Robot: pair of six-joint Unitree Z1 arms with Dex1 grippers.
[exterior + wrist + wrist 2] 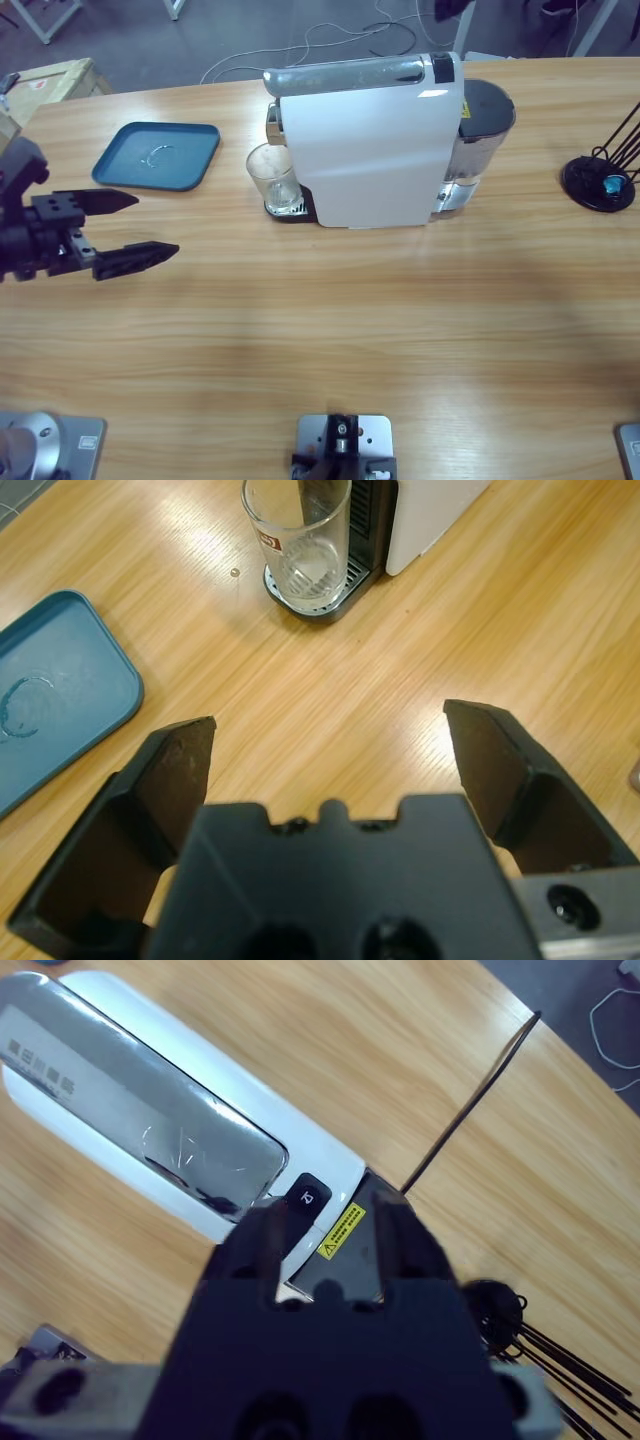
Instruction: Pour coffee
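A clear drinking glass [272, 175] [298, 530] stands on the drip tray [330, 598] of a white coffee machine [372, 140] [150, 1110]. No amber coffee shows in the glass; its bottom looks clear. My left gripper [155, 225] [330, 735] hovers open over the bare table, well to the left of the glass, with nothing between its jaws. In the right wrist view my right gripper [330, 1215] hangs just above the machine's top, over a black button [308, 1197], its jaws only narrowly parted and holding nothing.
A blue tray [157, 155] [50, 690] lies on the table left of the machine, behind the left gripper. A black wire stand [600, 180] [520, 1320] sits at the right end. The machine's dark water tank [485, 130] is on its right side.
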